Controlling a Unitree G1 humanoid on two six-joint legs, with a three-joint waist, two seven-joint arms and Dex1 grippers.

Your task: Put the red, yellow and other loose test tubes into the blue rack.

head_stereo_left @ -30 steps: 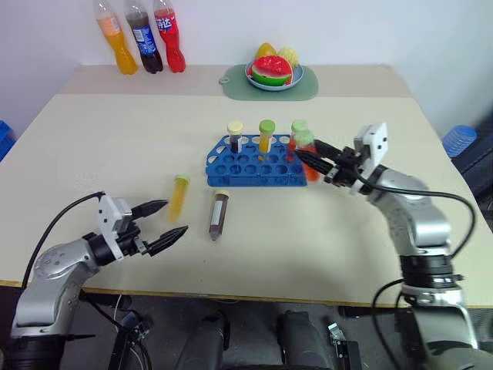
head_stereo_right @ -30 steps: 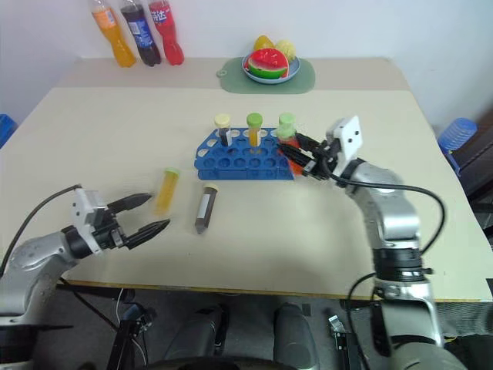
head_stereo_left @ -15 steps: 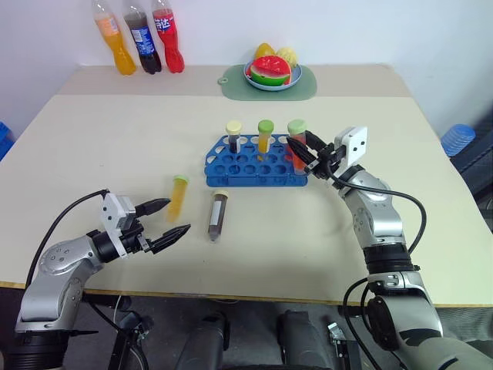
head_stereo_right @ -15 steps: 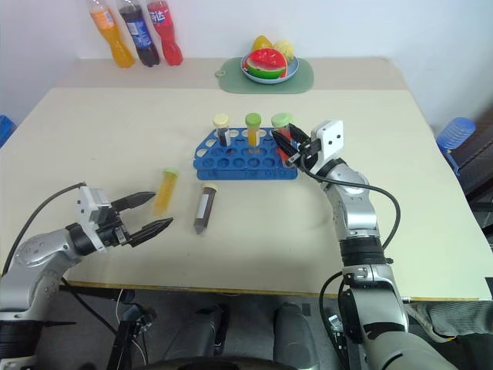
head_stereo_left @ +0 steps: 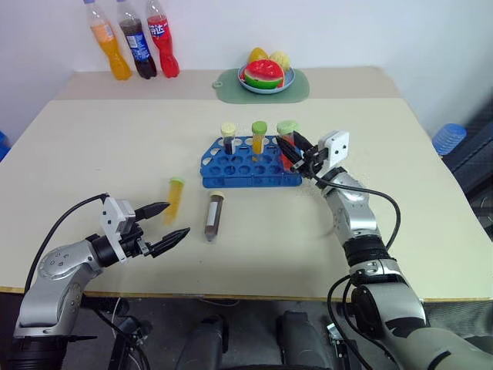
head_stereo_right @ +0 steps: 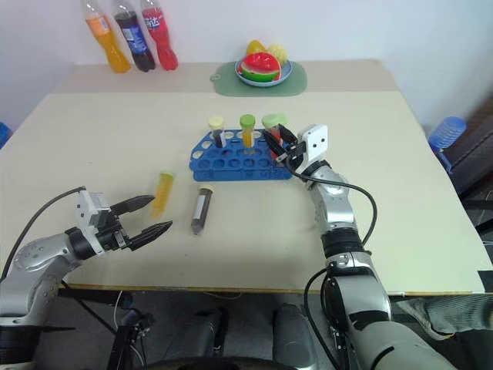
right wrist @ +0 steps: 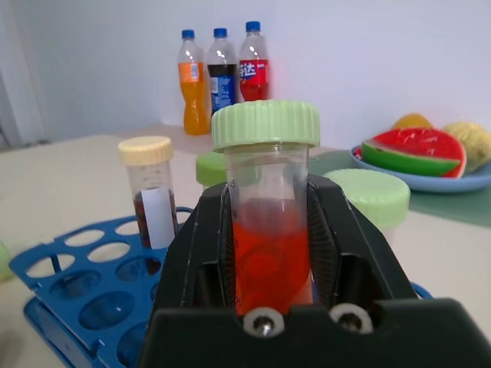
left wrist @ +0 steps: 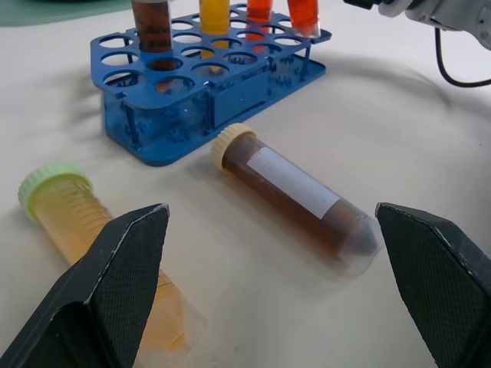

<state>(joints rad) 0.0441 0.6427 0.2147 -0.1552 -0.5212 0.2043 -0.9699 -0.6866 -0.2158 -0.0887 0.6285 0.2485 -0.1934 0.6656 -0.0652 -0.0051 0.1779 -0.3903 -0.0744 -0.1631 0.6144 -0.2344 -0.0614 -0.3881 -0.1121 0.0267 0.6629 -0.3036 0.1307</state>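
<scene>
Nearest, the left gripper (head_stereo_left: pixel 160 226) is held wide open and empty above the counter (head_stereo_left: pixel 92 146), just short of the yellow tube (head_stereo_left: pixel 176 196) and brown tube (head_stereo_left: pixel 212 216) lying loose. Farther off, the red tube (right wrist: pixel 266 230) is flanked by the right gripper (head_stereo_left: pixel 293 153) at the blue rack (head_stereo_left: pixel 231 173); whether the jaws grip cannot be told. Release should be finished only once the tube is seated upright.

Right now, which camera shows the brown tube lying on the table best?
The left wrist view: the brown tube lies close up between the open left fingers, cream cap and white label plain. Both eye views show it small, beside the yellow tube.
</scene>
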